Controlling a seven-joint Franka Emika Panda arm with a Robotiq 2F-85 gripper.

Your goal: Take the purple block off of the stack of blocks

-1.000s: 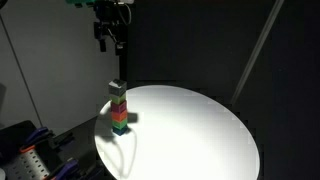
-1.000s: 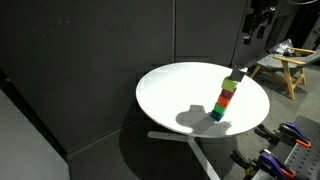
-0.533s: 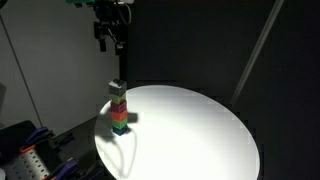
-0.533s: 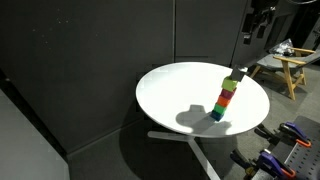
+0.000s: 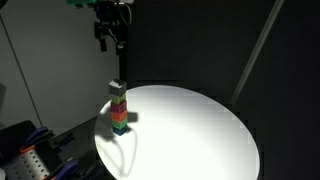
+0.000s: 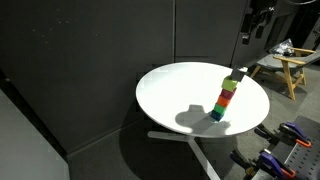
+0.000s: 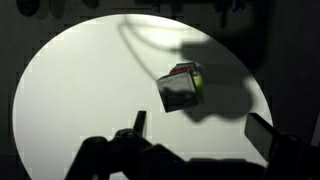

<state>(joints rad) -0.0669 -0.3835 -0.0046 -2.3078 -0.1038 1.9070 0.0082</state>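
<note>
The stack of blocks (image 5: 119, 112) stands near the edge of a round white table (image 5: 190, 130); it also shows in the other exterior view (image 6: 225, 101). The pale grey-lavender purple block (image 5: 117, 89) sits on top, above yellow-green, dark red, orange-red, green and blue cubes. It shows too in an exterior view (image 6: 235, 77) and in the wrist view (image 7: 178, 91) from above. My gripper (image 5: 109, 40) hangs high above the stack, open and empty, also in an exterior view (image 6: 254, 28). In the wrist view its fingers (image 7: 200, 128) are spread wide.
Black curtains surround the table. A grey chair with wooden arms and legs sits behind it. Clamps with orange and blue handles (image 5: 30, 160) lie beside the table, and more show in an exterior view (image 6: 280, 150). The table's white base (image 6: 190, 140) is below.
</note>
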